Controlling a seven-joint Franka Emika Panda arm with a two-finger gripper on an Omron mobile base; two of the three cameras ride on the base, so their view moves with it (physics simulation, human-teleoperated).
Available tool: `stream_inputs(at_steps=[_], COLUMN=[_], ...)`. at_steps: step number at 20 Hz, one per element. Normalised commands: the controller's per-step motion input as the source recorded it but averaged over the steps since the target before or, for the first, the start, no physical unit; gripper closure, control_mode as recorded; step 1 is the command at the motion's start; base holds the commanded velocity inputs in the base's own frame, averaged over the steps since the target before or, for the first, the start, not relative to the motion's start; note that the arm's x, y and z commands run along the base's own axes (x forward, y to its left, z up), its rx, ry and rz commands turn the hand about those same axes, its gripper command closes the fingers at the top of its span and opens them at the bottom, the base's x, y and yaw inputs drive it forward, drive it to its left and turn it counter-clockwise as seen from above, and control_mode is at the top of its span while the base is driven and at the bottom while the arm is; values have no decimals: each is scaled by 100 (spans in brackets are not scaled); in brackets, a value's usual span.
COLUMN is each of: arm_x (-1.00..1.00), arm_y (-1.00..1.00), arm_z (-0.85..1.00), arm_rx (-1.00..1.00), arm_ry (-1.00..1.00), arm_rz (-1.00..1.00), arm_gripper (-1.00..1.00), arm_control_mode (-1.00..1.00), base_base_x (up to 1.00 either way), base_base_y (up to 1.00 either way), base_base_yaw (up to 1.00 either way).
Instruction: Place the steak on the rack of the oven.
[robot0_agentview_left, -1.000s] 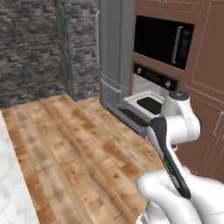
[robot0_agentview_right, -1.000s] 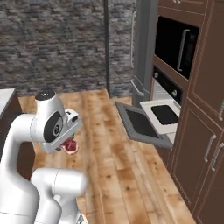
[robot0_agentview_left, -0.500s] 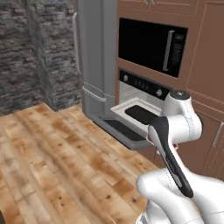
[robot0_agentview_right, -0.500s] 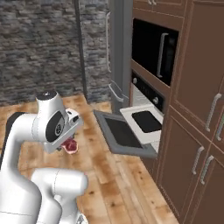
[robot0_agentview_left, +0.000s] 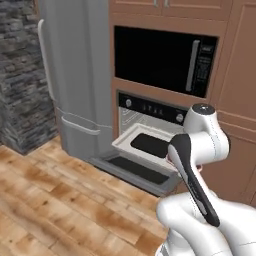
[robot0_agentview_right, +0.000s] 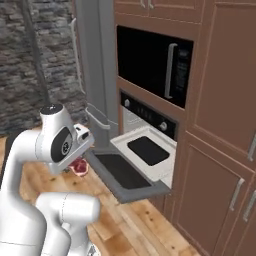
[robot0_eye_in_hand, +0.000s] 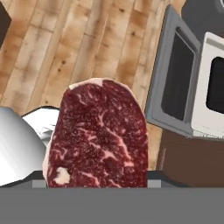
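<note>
The steak, dark red with a pale fat edge, hangs in front of the hand camera and hides the fingertips. In the right base view the steak sits under my gripper, which is shut on it, left of the oven and above the floor. The oven has its door folded down. The cream rack with its black centre panel is pulled out over the door. From the right, the rack lies to the right of the steak, with a gap between them. The hand view has the rack at the right edge.
A black-glass microwave sits above the oven. A tall grey fridge stands to its left, and brown cabinet doors to its right. The open door juts out over the wooden floor. A stone wall is far left.
The base has driven closer to the oven, so the whole scene shifted and the oven, rack and microwave look larger. The arm keeps its pose with the steak still held.
</note>
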Motion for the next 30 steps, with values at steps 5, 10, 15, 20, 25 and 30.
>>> stream_inputs(at_steps=[5, 10, 15, 20, 25, 30], arm_x=[0, 0, 0, 0, 0, 0], arm_y=[0, 0, 0, 0, 0, 0], arm_z=[0, 0, 0, 0, 0, 0], arm_rx=[0, 0, 0, 0, 0, 0], arm_ry=[0, 0, 0, 0, 0, 0], arm_rz=[0, 0, 0, 0, 0, 0], arm_gripper=[100, 100, 100, 100, 100, 100], arm_control_mode=[100, 100, 100, 100, 100, 100], base_base_x=[35, 44, 6, 15, 38, 44], base_base_y=[100, 100, 93, 92, 35, 1], base_base_yaw=[-39, -40, -52, -53, -30, -19])
